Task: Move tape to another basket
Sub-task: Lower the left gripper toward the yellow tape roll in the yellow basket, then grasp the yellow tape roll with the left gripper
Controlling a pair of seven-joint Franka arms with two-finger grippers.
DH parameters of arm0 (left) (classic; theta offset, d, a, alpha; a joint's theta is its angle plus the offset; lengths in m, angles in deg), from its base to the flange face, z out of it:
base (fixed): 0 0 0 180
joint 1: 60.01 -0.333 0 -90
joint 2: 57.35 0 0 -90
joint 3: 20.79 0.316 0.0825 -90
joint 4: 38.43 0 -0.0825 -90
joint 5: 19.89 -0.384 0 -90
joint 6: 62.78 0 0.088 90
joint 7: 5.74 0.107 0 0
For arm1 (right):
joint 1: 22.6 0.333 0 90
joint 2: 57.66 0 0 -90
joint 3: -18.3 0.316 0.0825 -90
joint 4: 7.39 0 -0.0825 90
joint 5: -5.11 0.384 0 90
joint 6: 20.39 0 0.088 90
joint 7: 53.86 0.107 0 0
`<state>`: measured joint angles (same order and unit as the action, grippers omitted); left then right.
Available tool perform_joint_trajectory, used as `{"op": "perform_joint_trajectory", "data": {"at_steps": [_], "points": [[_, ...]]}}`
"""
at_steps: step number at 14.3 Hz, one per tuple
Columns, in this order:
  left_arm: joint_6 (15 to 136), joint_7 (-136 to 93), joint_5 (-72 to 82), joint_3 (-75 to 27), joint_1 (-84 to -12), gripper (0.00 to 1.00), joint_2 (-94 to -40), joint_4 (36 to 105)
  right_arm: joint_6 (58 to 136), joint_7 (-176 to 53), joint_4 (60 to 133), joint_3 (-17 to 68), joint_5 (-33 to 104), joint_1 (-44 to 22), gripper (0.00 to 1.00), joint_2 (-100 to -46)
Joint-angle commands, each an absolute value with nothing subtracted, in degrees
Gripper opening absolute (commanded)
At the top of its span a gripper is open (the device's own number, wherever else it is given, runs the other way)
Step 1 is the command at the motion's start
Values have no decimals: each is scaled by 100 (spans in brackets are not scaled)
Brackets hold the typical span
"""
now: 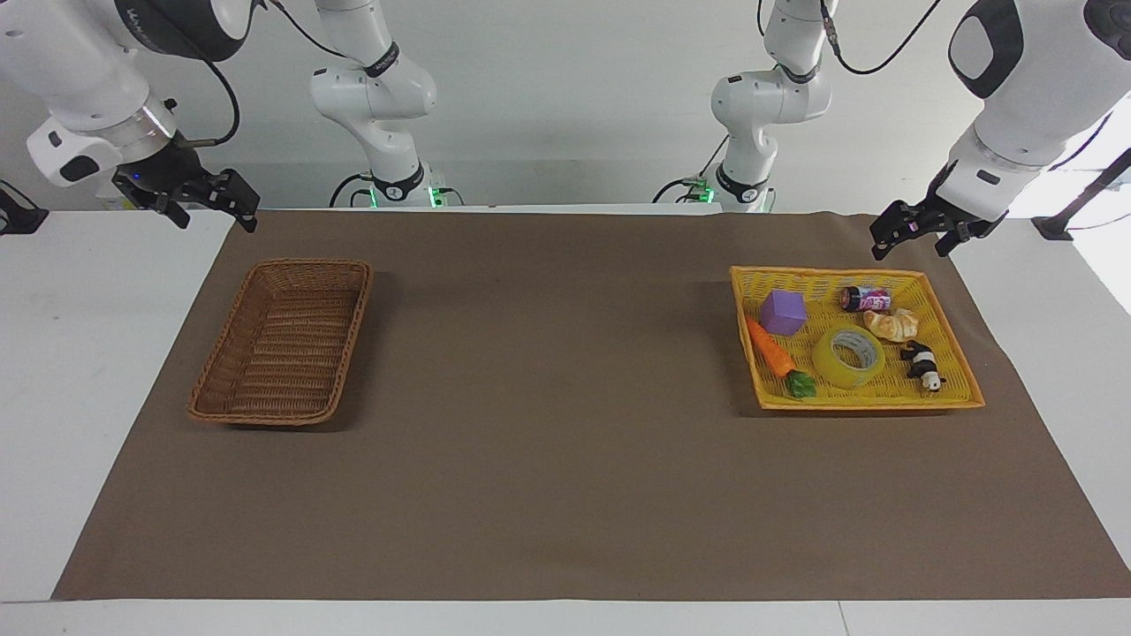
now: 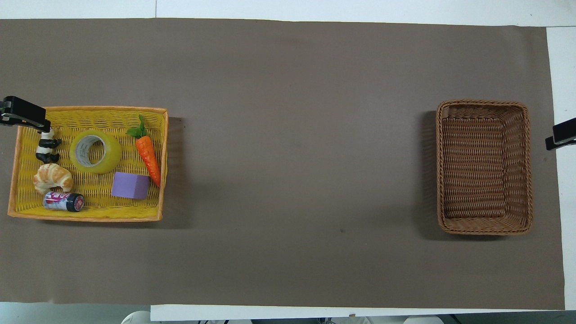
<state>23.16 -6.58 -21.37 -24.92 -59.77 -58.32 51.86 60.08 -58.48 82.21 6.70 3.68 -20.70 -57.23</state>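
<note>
The tape (image 1: 848, 356) (image 2: 95, 151), a yellow translucent roll with a pale core, lies flat in the yellow mesh basket (image 1: 870, 404) (image 2: 90, 109) at the left arm's end of the table. The brown wicker basket (image 1: 305, 263) (image 2: 483, 104) stands with nothing in it at the right arm's end. My left gripper (image 1: 912, 243) hangs open in the air by the yellow basket's corner, holding nothing. My right gripper (image 1: 216, 216) hangs open beside the wicker basket, also holding nothing. In the overhead view only one finger (image 2: 22, 116) of the left gripper and one finger (image 2: 560, 135) of the right gripper show.
Around the tape in the yellow basket lie a toy carrot (image 1: 770, 347), a purple cube (image 1: 783, 312), a croissant (image 1: 891, 324), a small can (image 1: 864, 298) and a panda figure (image 1: 922, 364). A brown mat (image 1: 548, 397) covers the table between the baskets.
</note>
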Motion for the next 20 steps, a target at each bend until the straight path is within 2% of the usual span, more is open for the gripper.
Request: {"op": "perform_joint_trajectory", "data": {"at_steps": [1, 5, 8, 12, 13, 14, 15, 20], "points": [[2388, -582, -2086, -2492, -6019, 100, -5814, 5219, 5994, -5931, 8376, 670, 344, -2067, 99, -5573], [2405, -679, -2209, -2474, -6036, 100, -5770, 5332, 5994, -5931, 8376, 670, 344, -2076, 99, -5573], [3378, -591, -2218, -2430, -6475, 100, -5332, 6410, 5994, -5931, 8376, 670, 344, -2067, 99, -5573], [4677, -600, -2218, -2439, -6608, 99, -5321, 7676, 5994, -5931, 8376, 670, 344, -2076, 99, -5573], [5091, -600, -2218, -2439, -6608, 96, -5365, 7976, 5994, -5931, 8376, 670, 344, -2067, 99, -5573], [5469, -591, -2209, -2430, -6625, 88, -5409, 8257, 5994, -5931, 8376, 670, 344, -2067, 99, -5573], [5690, -556, -2218, -2439, -6652, 76, -5523, 8425, 5994, -5931, 8376, 670, 344, -2067, 99, -5573], [6008, -301, -2218, -2430, -6695, 75, -5761, 8637, 5994, -5931, 8376, 670, 344, -2067, 99, -5573]]}}
